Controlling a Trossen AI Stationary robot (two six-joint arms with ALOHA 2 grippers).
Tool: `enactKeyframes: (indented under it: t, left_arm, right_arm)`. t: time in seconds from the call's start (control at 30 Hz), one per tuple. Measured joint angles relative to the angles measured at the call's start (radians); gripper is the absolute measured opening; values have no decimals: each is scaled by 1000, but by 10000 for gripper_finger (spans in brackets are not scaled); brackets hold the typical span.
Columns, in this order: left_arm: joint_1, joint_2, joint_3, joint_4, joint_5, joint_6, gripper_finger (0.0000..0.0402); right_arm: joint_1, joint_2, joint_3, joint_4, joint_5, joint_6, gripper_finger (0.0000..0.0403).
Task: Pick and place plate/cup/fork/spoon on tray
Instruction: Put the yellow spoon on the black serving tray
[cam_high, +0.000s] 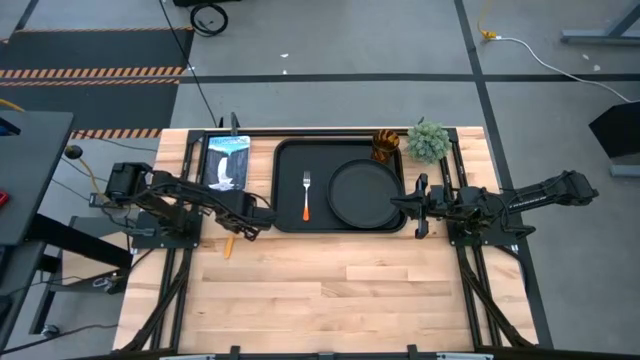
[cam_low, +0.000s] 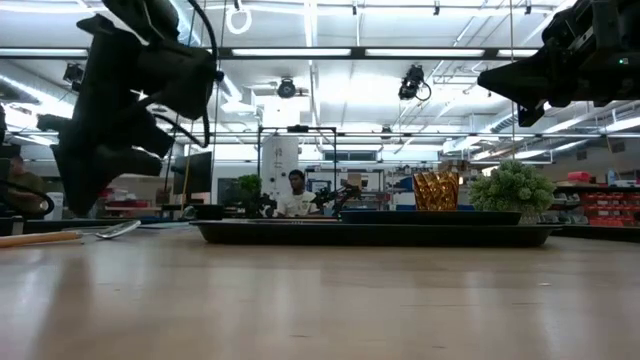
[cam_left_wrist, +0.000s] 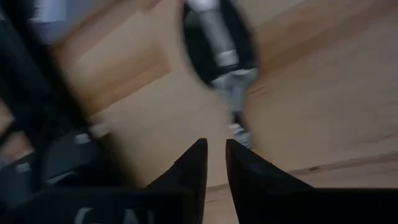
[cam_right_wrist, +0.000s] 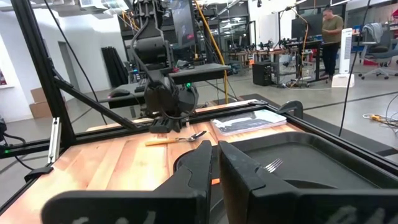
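Tabletop (cam_high: 330, 290) of pale wood planks carries everything; its near half is bare. Tray (cam_high: 288, 180), black and rectangular, sits at the far centre of the tabletop. Plate (cam_high: 366, 193), round and matte black, lies flat inside the tray's right portion. Potted plant (cam_high: 428, 141) stands just off the tray's far right corner, on the wood. Printed booklet (cam_high: 227, 161) lies flat just left of the tray. Cup (cam_high: 386, 146), amber and translucent, stands upright in the tray's far right corner, close beside the plant; the low view shows it (cam_low: 435, 190) rising above the tray rim. Fork (cam_high: 306, 195), orange-red handle, lies in the tray left of the plate, tines pointing to the far edge. Spoon (cam_high: 228, 241) lies on the bare wood left of the tray's near left corner, outside the tray; the right wrist view shows it (cam_right_wrist: 177, 139) flat on the wood, bowl toward the tray. Left end effector (cam_high: 258, 217) hangs just above the tabletop beside the spoon, fingers nearly together and holding nothing. Right end effector (cam_high: 412, 204) sits at the tray's right edge beside the plate, fingers closed together and empty.
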Motion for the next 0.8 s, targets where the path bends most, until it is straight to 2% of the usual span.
enactKeyframes:
  t: [0.13, 0.23, 0.43, 0.57, 0.8]
  left_arm:
    - [-5, 1, 0, 90, 85, 0, 66]
    - [-10, 1, 0, 108, 97, -17, 71]
    - [-11, 1, 0, 54, 58, -37, 131]
    - [-11, 1, -23, 76, 44, -8, 172]
    - [4, -7, -139, 183, 123, 3, 177]
  right_arm:
    - [0, 0, 0, 0, 0, 0, 34]
    - [0, 0, 0, 0, 0, 0, 34]
    - [0, 0, 0, 0, 0, 0, 34]
    - [0, 0, 0, 0, 0, 0, 34]
    - [0, 0, 0, 0, 0, 0, 34]
